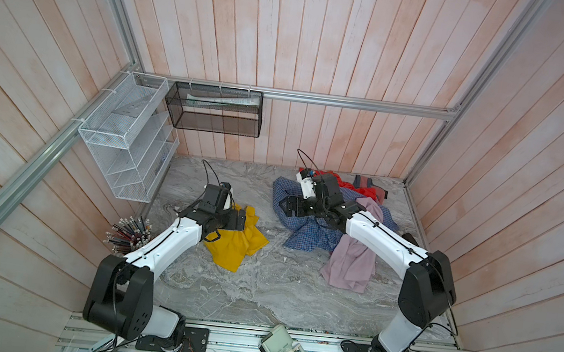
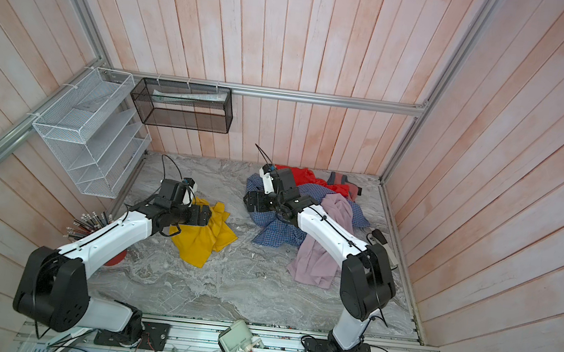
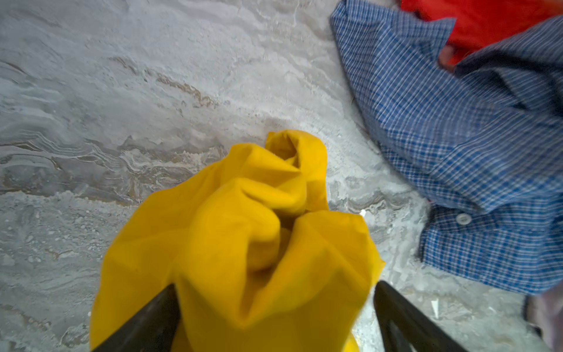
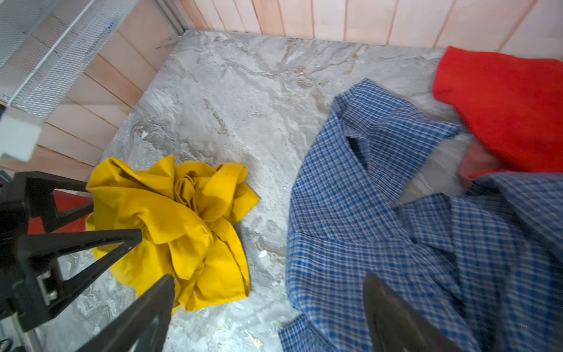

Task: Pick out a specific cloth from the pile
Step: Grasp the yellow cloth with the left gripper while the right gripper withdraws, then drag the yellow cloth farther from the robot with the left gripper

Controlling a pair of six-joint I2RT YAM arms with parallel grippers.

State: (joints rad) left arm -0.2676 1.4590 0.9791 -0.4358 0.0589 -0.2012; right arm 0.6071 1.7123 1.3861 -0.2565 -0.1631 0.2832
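**Cloth (image 1: 235, 242) apart from the pile (image 1: 313, 237), left claw (image 1: 239, 220) and right claw (image 1: 286, 205) both gaping**

Around the edges: white wire rack (image 1: 124, 139) and black mesh basket (image 1: 214, 108) on the walls at upper left of both top views. Cup of pencils (image 1: 130, 235) at the left edge, beside the left arm. Right of centre, the pile: blue checked shirt (image 1: 306, 234) with a lilac-pink shirt (image 1: 354, 262) draped across it. Red-orange cloth (image 1: 345, 184) and a small grey-and-pink piece (image 1: 364, 181) against the back wall. Right arm stretched over the pile, hiding its middle.

Left claw: spread wide, fingers (image 3: 146, 320) above the bunched yellow fabric, not touching or pinching it. Right claw: spread wide above the checked shirt's left edge, nothing gripped.

Cloth left of centre on the worktop (image 1: 259, 291), clear of the pile, with a strip of bare marble between. Front half of the worktop open; pile close to the back and right walls
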